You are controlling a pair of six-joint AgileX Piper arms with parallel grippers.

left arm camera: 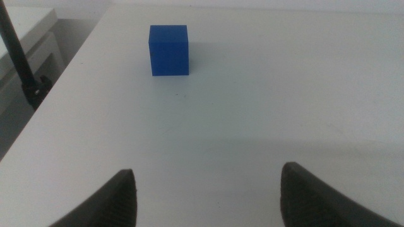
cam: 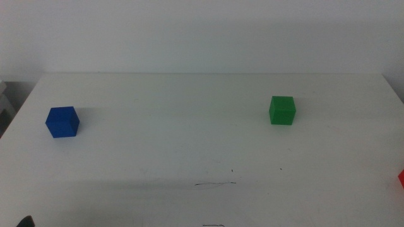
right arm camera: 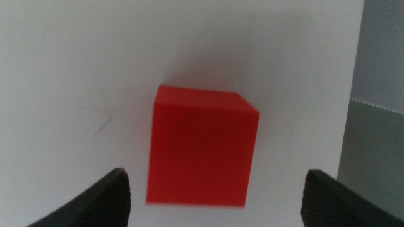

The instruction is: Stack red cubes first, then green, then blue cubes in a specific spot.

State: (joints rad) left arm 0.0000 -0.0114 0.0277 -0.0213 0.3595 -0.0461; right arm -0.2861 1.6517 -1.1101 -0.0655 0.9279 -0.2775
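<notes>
Middle view: small matte red cube [right arm camera: 202, 151] at worktop [cam: 189, 145] right edge, between spread right claw [right arm camera: 214, 189]; green cube [cam: 282, 110], blue cube [cam: 62, 122] apart, unstacked; left claw [left arm camera: 208, 189] open, waiting.

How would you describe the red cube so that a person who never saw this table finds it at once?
Start at the white table and follow its right edge toward the front. There the red cube sits close to that edge, ahead of the open right gripper. It is the only red thing; the green cube and blue cube sit farther left.
</notes>
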